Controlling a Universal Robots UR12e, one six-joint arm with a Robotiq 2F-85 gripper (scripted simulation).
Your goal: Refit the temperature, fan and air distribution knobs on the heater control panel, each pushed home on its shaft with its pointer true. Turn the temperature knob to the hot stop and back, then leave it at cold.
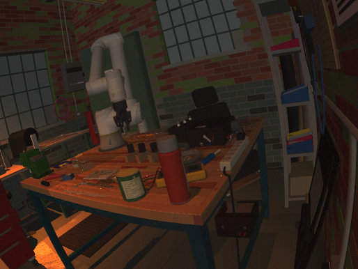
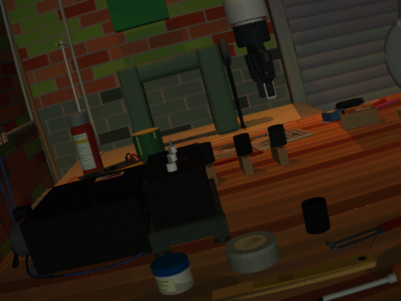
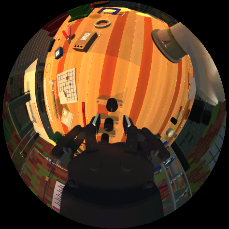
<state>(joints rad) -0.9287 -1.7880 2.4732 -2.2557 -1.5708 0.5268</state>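
Three black knobs stand in a row on small wooden stands beside the black heater control panel (image 2: 179, 184), whose white shafts (image 2: 171, 158) stick up from its top. The far knob (image 2: 277, 135) (image 3: 111, 104), the middle knob (image 2: 242, 144) (image 3: 108, 123) and the near knob (image 2: 207, 153) each sit on their own stand. My gripper (image 2: 268, 90) (image 3: 110, 122) (image 1: 122, 122) hangs open and empty well above the row, over the middle knob as the wrist camera looks down.
A brick wall, a green frame and a roller shutter stand behind the bench. A loose black cylinder (image 2: 315, 215), a tape roll (image 2: 252, 251), a jar (image 2: 172, 272) and hand tools lie in front. A red flask (image 1: 173, 170) and green can (image 1: 131, 184) stand near the table edge.
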